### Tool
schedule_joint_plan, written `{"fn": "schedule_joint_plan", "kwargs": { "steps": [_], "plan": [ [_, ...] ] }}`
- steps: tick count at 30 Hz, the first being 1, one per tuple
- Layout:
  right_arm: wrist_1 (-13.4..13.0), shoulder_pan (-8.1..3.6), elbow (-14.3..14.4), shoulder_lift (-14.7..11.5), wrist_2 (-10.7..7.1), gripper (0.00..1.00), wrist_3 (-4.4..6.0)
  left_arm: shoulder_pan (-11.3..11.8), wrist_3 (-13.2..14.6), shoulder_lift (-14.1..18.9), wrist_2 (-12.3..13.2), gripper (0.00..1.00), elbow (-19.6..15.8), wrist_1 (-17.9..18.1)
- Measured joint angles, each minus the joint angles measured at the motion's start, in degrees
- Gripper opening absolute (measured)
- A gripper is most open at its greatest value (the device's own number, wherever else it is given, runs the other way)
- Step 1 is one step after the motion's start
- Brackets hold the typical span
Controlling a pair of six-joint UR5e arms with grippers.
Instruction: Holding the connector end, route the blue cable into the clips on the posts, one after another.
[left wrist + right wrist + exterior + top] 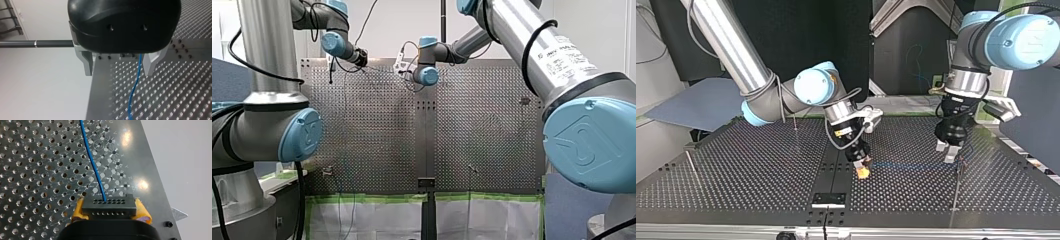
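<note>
My right gripper point(110, 213), with yellow pads point(143, 213), is shut on a black multi-hole connector point(109, 204) just above the perforated table. A thin blue cable point(92, 161) leaves the connector and runs ahead over the plate. In the top view my right gripper point(863, 169) is near the table's middle. The blue cable point(916, 165) stretches from it toward a thin post point(959, 172) at the view's right. My left gripper point(945, 152) hangs open next to that post. In the left wrist view the blue cable point(135, 85) passes between its open pale fingers point(88, 62) without touching them.
Another thin post point(795, 121) stands behind my right arm, and a third post point(690, 161) stands at the top view's far left. A black plate point(829, 199) sits at the near edge. The perforated table point(751, 170) spreads around them.
</note>
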Motion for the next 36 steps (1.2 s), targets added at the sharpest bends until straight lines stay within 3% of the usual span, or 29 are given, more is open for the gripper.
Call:
{"fn": "schedule_joint_plan", "kwargs": {
  "steps": [5, 15, 21, 26, 36],
  "plan": [
    [0.0, 0.0, 0.0, 0.0, 0.0, 0.0, 0.0, -2.2, 0.2, -1.8, -1.2, 1.0, 0.3, 0.9],
    [0.2, -0.01, 0.0, 0.0, -0.16, 0.0, -0.03, -7.2, 3.8, -6.8, -6.0, 1.0, 4.4, 2.1],
    [0.3, -0.16, 0.0, 0.0, -0.17, 0.0, -0.11, -10.1, 4.3, -8.9, -9.1, 1.0, 5.3, 2.6],
    [0.3, -0.33, 0.1, 0.0, -0.14, 0.0, -0.05, -10.7, 4.3, -9.1, -11.6, 1.0, 5.3, 2.4],
    [0.4, -0.9, 0.6, 0.0, -0.14, 0.0, -0.28, -9.5, 3.0, -9.1, -16.0, 1.0, 5.4, 2.5]
  ]
}}
